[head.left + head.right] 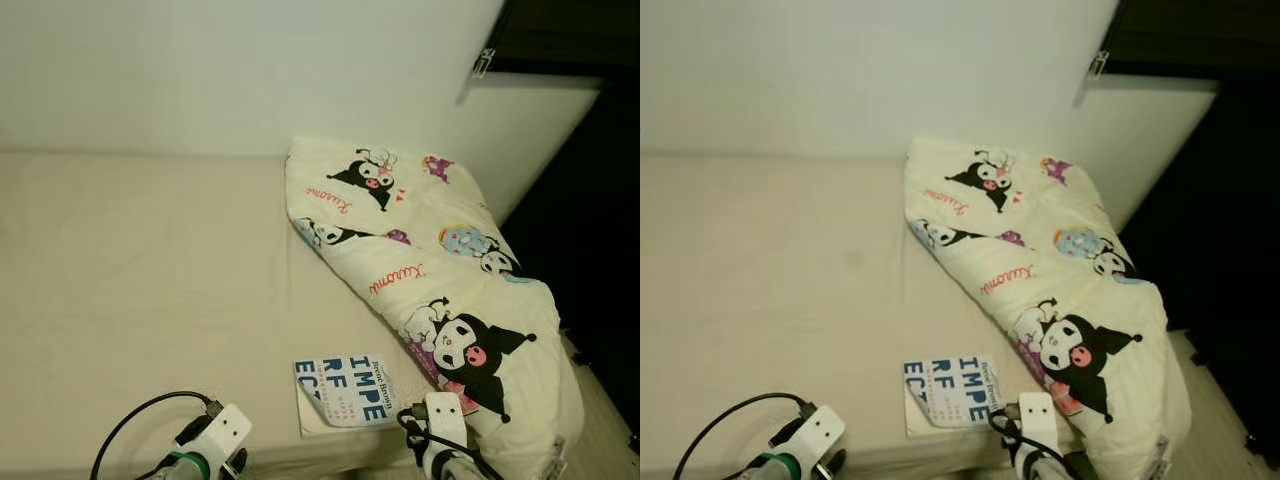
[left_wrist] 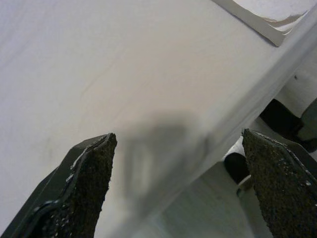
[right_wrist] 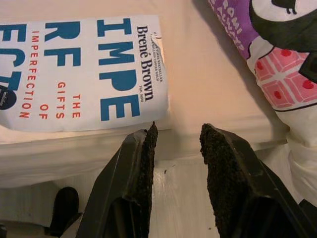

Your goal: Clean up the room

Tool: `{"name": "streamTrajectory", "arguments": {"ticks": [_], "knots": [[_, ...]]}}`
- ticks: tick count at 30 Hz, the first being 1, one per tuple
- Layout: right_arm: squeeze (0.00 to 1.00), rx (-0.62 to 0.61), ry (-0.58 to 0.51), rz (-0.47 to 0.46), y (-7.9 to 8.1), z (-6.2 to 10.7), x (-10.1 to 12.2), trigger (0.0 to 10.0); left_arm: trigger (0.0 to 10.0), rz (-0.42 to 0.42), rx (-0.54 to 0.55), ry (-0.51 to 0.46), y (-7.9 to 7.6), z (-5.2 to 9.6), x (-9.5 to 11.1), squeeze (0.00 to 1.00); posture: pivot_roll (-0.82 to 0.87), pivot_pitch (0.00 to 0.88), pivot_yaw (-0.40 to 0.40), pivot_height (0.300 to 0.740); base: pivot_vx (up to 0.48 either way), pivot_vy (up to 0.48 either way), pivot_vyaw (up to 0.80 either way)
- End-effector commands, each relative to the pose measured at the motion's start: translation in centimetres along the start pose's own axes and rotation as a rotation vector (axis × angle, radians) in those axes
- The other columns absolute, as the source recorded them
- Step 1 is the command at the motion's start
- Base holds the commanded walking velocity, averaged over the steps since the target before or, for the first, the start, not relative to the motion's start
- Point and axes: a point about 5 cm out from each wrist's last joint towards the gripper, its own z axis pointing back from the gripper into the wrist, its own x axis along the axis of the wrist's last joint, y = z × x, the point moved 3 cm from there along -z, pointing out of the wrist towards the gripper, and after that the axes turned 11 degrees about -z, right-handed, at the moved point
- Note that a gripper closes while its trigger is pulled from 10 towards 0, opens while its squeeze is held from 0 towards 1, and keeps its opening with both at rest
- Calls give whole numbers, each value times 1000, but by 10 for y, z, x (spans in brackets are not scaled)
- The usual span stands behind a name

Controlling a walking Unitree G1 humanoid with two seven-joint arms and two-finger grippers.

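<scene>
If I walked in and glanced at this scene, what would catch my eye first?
Most likely the cream quilt with black cartoon characters, bunched along the right side of the bed. Next, the white book with big blue letters, lying flat at the bed's near edge beside the quilt. The right gripper hangs open just in front of that book, and the left gripper is open over the bare sheet.

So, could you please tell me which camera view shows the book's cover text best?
The right wrist view: the book lies close, its title and author readable. Both eye views show it small at the bed edge beside the blanket; the left wrist view catches one corner.
</scene>
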Motion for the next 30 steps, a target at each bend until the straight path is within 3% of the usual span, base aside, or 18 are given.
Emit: {"name": "streamTrajectory", "arguments": {"ticks": [1, 5, 7, 9, 11, 12, 14, 17, 24, 30], "knots": [[0, -24, 30, -20, -8, 3, -8, 10000, 10000, -44, -1, -18, -3, 1, 0, 0, -43, 0, -18, 740, 0, 0, 0], [0, -25, 30, -20, -8, 3, -8, 10000, 10000, -58, 4, -23, -2, 1, 1, 0, -43, 0, -18, 740, 0, 0, 0], [0, -30, 20, -45, -9, 2, -5, 10000, 10000, -250, 23, -107, 0, 3, 10, 0, -43, 0, -24, 740, 0, 0, 0], [0, -30, 20, -45, -9, 2, -5, 10000, 10000, -250, 23, -107, 0, 3, 10, 0, -43, 0, -24, 740, 0, 0, 0], [0, -36, 4, -78, -11, 1, 1, 10000, 10000, -438, 24, -202, -1, 4, 21, 0, -49, 0, -28, 740, 0, 0, 0], [0, -36, 4, -78, -11, 1, 1, 10000, 10000, -438, 24, -202, -1, 4, 21, 0, -49, 0, -28, 740, 0, 0, 0], [0, -41, -10, -97, -14, 0, 6, 10000, 10000, -549, 23, -269, -1, 3, 31, 0, -54, 0, -32, 740, 0, 0, 0], [0, -40, -22, -107, -16, -1, 9, 10000, 10000, -603, 36, -315, 1, 2, 43, 0, -58, 0, -35, 740, 0, 0, 0], [0, -36, -36, -119, -17, 0, 9, 10000, 10000, -599, 61, -339, 2, -1, 55, 0, -75, 1, -38, 725, 0, 0, 0], [0, -45, -39, -126, -20, 1, 9, 10000, 10000, -598, 52, -328, -4, 0, 50, 0, -82, 2, -36, 710, 0, 0, 0]]}}
